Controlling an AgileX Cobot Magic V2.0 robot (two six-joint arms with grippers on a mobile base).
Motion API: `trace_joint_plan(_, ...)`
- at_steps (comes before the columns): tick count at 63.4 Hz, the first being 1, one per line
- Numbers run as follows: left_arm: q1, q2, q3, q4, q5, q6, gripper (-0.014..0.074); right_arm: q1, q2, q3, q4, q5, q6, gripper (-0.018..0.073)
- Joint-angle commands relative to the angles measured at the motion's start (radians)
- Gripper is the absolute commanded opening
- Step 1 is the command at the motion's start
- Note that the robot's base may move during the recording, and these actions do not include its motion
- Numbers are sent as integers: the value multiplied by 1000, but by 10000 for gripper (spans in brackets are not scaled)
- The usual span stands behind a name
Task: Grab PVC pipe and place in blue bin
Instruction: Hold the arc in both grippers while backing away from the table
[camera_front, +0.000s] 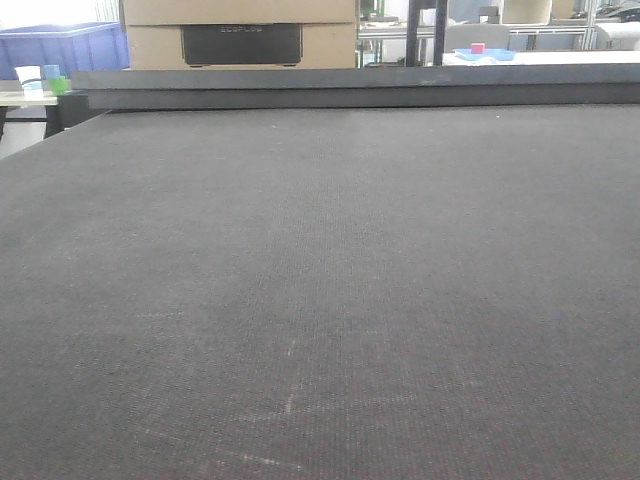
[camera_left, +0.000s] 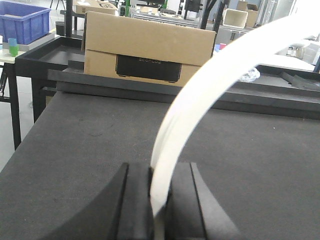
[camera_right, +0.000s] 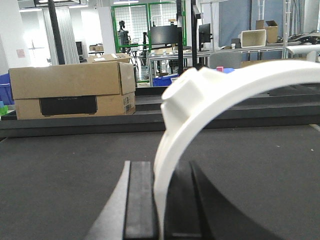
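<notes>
Nearest, the left fingers and right fingers each close on the white PVC pipe, held over the desk; grasp apparently done, carry in hand; beyond the cardboard box, the far-left blue bin demands a long leftward transfer.

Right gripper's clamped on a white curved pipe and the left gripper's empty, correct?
No, the left gripper is not empty: the left wrist view shows it clamped on a white curved pipe too. The right gripper is as you said.
</notes>
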Motion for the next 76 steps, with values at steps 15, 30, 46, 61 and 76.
trace_joint_plan(15,-1,-5,-1,3,-29,0,-111,0,-3,4,-6,-28,-5,-169)
trace_joint_plan(30,-1,-5,-1,3,-29,0,-111,0,-3,4,-6,-28,-5,-169)
trace_joint_plan(46,-1,-5,-1,3,-29,0,-111,0,-3,4,-6,-28,-5,-169)
trace_joint_plan(61,-1,-5,-1,3,-29,0,-111,0,-3,4,-6,-28,-5,-169)
trace_joint_plan(76,-1,-5,-1,3,-29,0,-111,0,-3,4,-6,-28,-5,-169)
